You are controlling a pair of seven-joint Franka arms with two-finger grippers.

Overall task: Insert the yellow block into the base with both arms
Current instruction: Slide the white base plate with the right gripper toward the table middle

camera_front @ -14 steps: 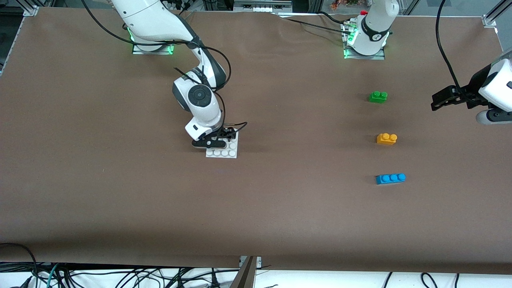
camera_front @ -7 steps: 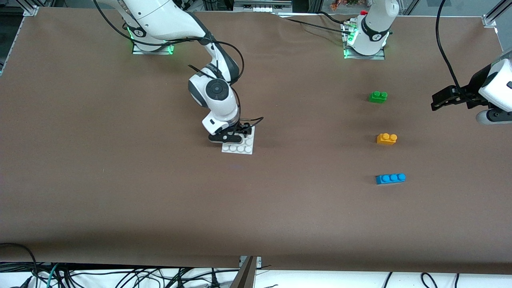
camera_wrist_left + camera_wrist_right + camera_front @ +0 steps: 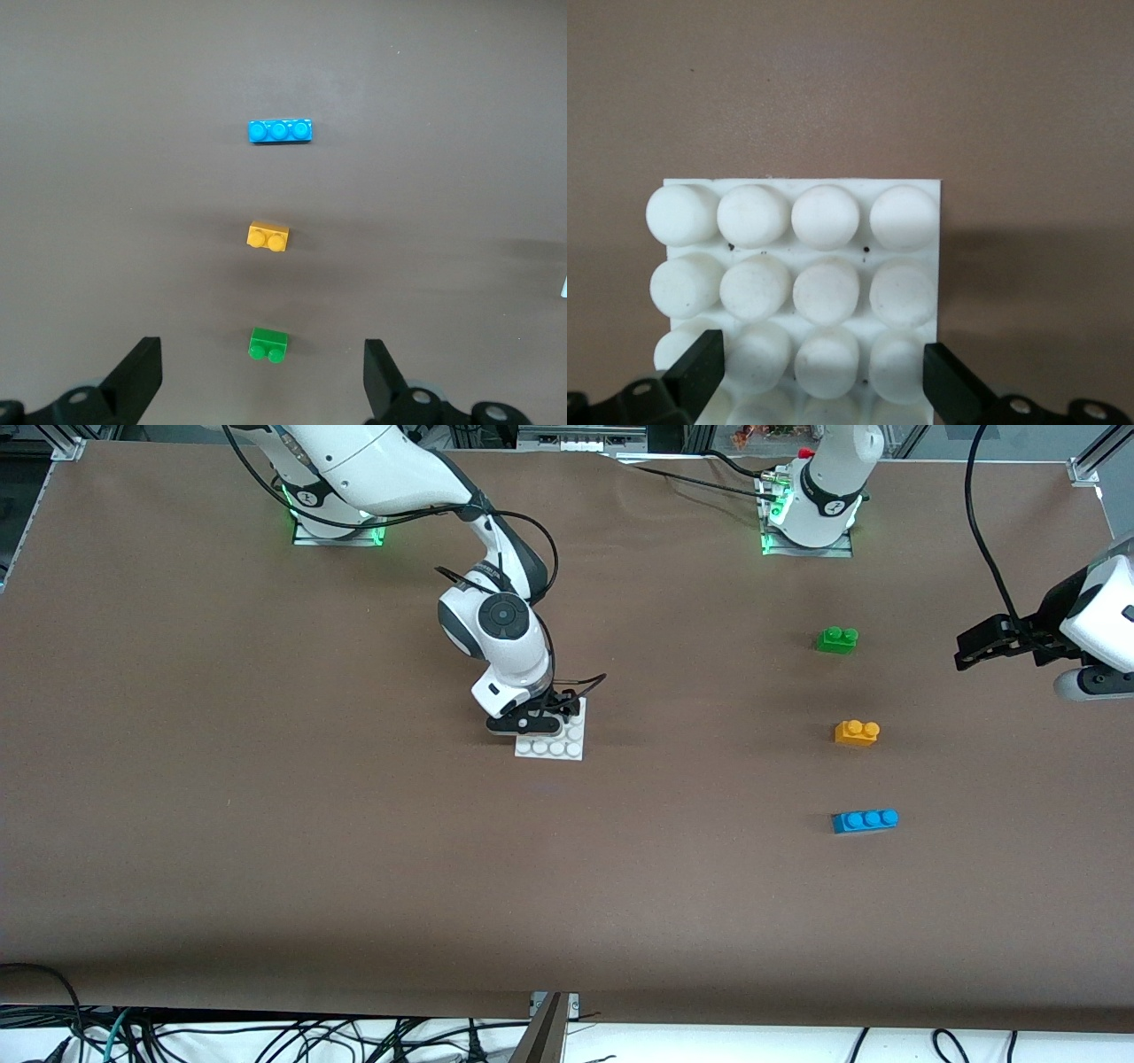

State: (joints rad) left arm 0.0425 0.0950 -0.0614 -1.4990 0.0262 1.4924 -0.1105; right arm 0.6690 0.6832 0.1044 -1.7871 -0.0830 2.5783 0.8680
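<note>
Front view: yellow block (image 3: 857, 732) upright, crosswise.

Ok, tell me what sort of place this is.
Probably a robotics lab test bench: two arms bolted onto a brown-covered table, toy bricks and a white base laid out as props, loose cables and aluminium framing at the table's edges.

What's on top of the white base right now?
No brick sits on the base; only the right claw hovers over it, wide open. Its studs show bare; the rows under the claw are hidden.
</note>
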